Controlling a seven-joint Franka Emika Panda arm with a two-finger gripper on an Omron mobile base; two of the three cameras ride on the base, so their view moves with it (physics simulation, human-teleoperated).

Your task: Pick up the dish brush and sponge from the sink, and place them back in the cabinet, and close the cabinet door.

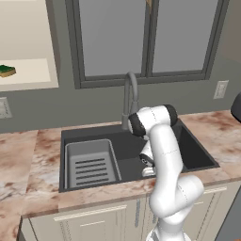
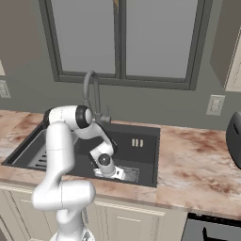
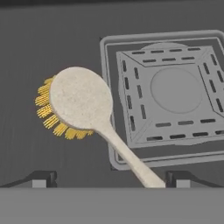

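The dish brush (image 3: 83, 103), a pale cream speckled brush with a rounded oval head and a slim tapering handle, lies flat on the floor of the sink (image 1: 127, 146), a wide rectangular charcoal-black basin. In the hand view, short yellow bristles fan out from under the head between 6 and 10 o'clock. The handle runs from the head toward 5 o'clock and crosses the lower-left corner of the square grey slotted drain cover (image 3: 175, 92), which sits at 3 o'clock from the head.

The gripper (image 3: 109, 179) hangs low over the basin floor with its two dark finger tips (image 3: 41, 178) spread wide, one on each side of the handle end; nothing is held between them.

In the left base view, a light grey ribbed drainer tray (image 1: 90, 164) occupies the sink at 9 o'clock from the arm, and a grey arched faucet (image 1: 131, 96) rises from the rim at 12 o'clock. Marbled pink-beige countertop (image 1: 28, 160) surrounds the basin.

The sponge (image 1: 6, 70), a small flat block with a dark green top over a yellow base, rests on the pale cream shelf of the open wall cabinet (image 1: 28, 70) at 10 o'clock from the sink.
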